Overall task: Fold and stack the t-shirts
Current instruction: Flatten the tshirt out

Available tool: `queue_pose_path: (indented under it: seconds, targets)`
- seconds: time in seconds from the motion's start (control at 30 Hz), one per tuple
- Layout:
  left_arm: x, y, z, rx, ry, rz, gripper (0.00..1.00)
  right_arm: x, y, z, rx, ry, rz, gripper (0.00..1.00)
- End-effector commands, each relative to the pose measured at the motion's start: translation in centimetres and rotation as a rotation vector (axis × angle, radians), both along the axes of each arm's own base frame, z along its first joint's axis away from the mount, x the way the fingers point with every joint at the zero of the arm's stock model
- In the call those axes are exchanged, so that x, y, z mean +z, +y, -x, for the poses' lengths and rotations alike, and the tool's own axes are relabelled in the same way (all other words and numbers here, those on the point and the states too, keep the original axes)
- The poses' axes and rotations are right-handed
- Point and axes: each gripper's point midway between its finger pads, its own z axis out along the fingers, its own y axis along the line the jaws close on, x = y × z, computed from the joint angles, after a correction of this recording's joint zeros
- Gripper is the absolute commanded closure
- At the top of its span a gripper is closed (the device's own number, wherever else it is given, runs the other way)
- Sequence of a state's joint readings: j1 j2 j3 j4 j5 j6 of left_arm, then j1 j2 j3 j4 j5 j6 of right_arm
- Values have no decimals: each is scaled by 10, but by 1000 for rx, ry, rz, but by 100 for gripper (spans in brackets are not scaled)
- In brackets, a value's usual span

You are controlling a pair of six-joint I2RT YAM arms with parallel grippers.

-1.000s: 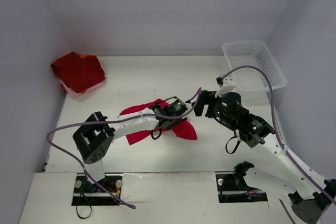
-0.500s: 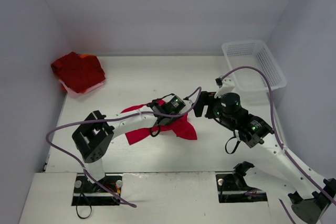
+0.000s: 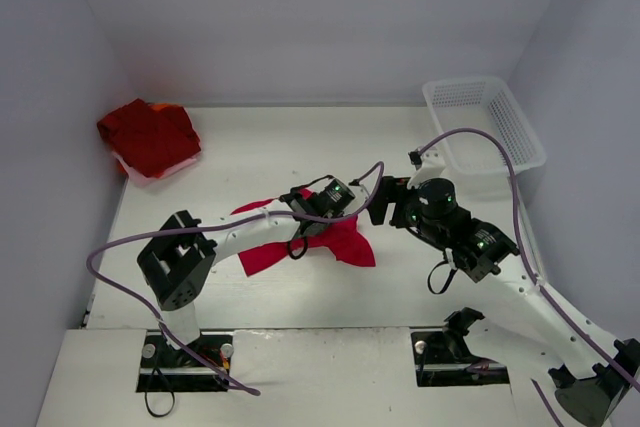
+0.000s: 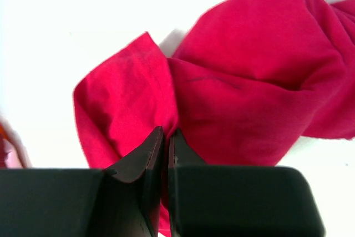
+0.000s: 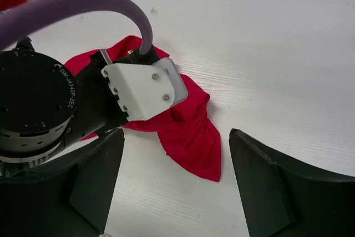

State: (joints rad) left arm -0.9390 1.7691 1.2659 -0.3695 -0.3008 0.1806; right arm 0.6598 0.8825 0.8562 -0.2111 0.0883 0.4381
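Top view: one crumpled t-shirt (image 3: pixel 350 244), bright red, lies near the centre of the table (image 3: pixel 270 142). A pile of folded t-shirts (image 3: pixel 150 135), darker red, sits at 10 o'clock from it, close to the far left corner and well apart. A white mesh basket (image 3: pixel 485 119) stands at 2 o'clock, against the right wall.

Left gripper (image 4: pixel 165 137): the jaws are pressed almost together, with a ridge of the crumpled t-shirt pinched between the fingertips. In the left wrist view, cloth bulges on both sides of the pinch: one lobe toward 10 o'clock, and a larger lobe toward 2 o'clock. In the top view the left gripper (image 3: pixel 325 230) points down onto the middle of the garment, and part of the cloth is hidden under the arm.

Right gripper (image 5: pixel 176 137): the jaws are spread wide and hold nothing. In the right wrist view the fingers (image 5: pixel 94 184) frame the garment's pointed end, which lies flat on the table between them. The left arm's wrist (image 5: pixel 33 104) and its purple cable (image 5: pixel 83 4) occupy the 9 to 11 o'clock sector. In the top view the right gripper (image 3: pixel 383 201) sits just at 2 o'clock of the crumpled t-shirt.
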Motion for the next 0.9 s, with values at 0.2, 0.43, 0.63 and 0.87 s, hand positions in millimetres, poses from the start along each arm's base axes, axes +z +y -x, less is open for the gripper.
queue_pose_path:
  seconds: [0.2,0.43,0.63,0.87]
  targets:
    - [86,0,-43,78,-177,112,100,6,9,-4,24,-26,-36,27]
    - [121,16,-50,122,-237,147,100,-17,12,2,27,35,-49,27]
    - [142,42,-57,185,-273,165,100,-38,11,6,21,73,-48,26]
    - [184,90,-71,302,-354,200,100,-55,14,2,5,106,-45,26]
